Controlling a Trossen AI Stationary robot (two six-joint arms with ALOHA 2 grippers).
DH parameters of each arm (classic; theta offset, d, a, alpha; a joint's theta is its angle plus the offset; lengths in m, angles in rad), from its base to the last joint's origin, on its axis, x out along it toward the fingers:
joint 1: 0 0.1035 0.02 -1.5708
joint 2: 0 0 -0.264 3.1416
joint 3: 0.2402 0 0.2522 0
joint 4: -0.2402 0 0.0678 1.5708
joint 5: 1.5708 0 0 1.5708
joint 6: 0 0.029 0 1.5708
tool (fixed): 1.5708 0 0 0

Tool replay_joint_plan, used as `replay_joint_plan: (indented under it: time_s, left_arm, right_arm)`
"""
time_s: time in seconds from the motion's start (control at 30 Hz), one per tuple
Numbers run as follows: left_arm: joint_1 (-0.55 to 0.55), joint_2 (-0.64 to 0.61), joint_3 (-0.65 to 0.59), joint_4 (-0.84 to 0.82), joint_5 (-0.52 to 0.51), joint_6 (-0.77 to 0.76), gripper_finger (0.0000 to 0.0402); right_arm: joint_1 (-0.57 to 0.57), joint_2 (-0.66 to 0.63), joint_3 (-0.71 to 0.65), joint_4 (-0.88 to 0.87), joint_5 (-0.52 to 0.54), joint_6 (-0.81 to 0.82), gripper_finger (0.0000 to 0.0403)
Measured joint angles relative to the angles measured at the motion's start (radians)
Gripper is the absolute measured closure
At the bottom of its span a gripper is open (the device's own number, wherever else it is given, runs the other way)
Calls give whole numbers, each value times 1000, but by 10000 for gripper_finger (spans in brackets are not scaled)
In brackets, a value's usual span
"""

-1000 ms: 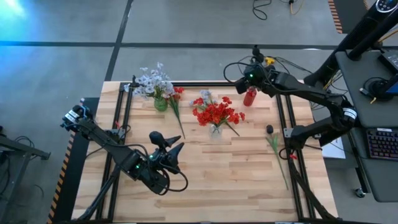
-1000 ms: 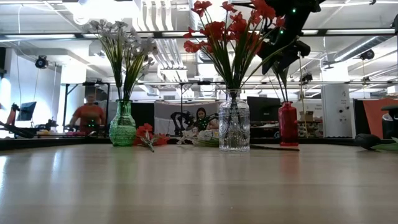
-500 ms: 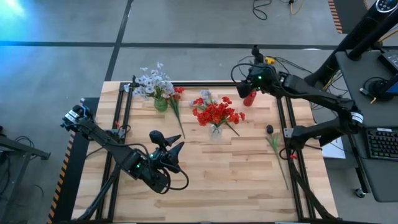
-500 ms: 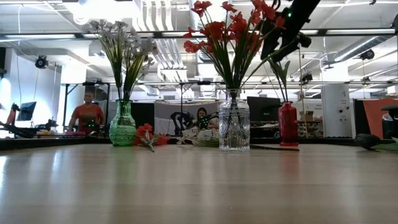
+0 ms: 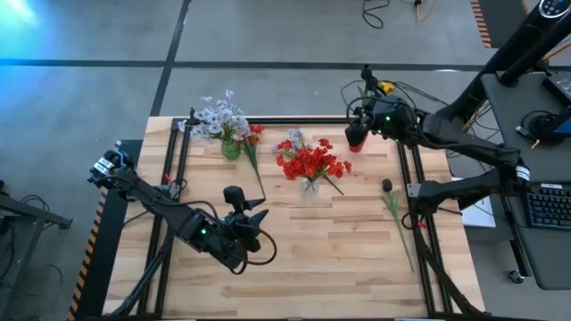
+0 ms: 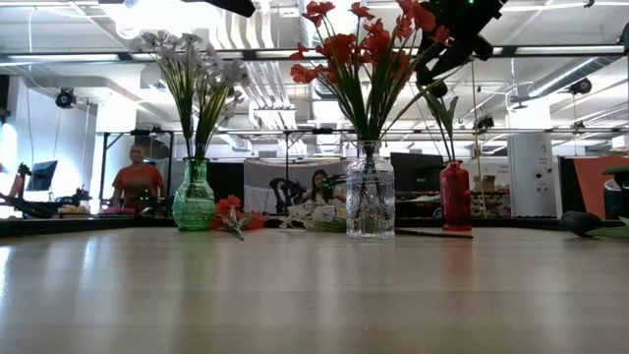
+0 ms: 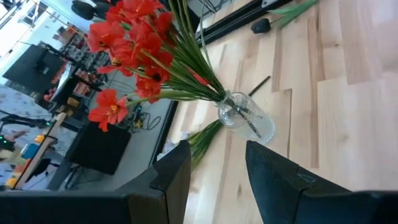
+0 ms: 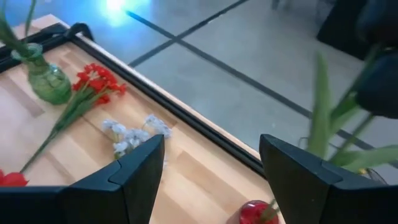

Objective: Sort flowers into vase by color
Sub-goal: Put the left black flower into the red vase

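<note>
A green vase [image 5: 230,148] at the far left holds the pale flowers [image 5: 217,116]. In the clear vase [image 5: 309,185] at mid-table stand red flowers [image 5: 309,162]. A red vase [image 6: 455,197] at the far right holds dark blossoms [image 8: 378,81] on green stems. Loose on the table lie a red flower [image 5: 253,143], a pale one [image 5: 294,138] and a dark one [image 5: 389,194]. My right gripper [image 5: 359,125] hangs open above the red vase [image 8: 255,213], the stems beside one finger. My left gripper [image 5: 248,205] stands open at the near left, facing the clear vase [image 7: 245,118].
Black rails [image 5: 176,169] run along the table's left and right sides [image 5: 404,169]. Bare wood [image 5: 330,259] fills the near half of the table. People sit in the room behind the table [image 6: 138,182].
My right gripper has risen from just above the red vase, its fingers still apart. The dark blossoms stay in the red vase. My left gripper has turned a little toward the clear vase.
</note>
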Motion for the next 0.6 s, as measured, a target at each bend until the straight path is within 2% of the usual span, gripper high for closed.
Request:
replay_joint_plan:
  time_s: [0.13, 0.6]
  left_arm:
    - [0, 0, 0, 1, 1, -6, 265]
    - [0, 0, 0, 5, 12, -42, 265]
  right_arm:
    - [0, 3, -23, 32, -38, -7, 149]
    - [-1, 2, -26, 42, -37, -21, 150]
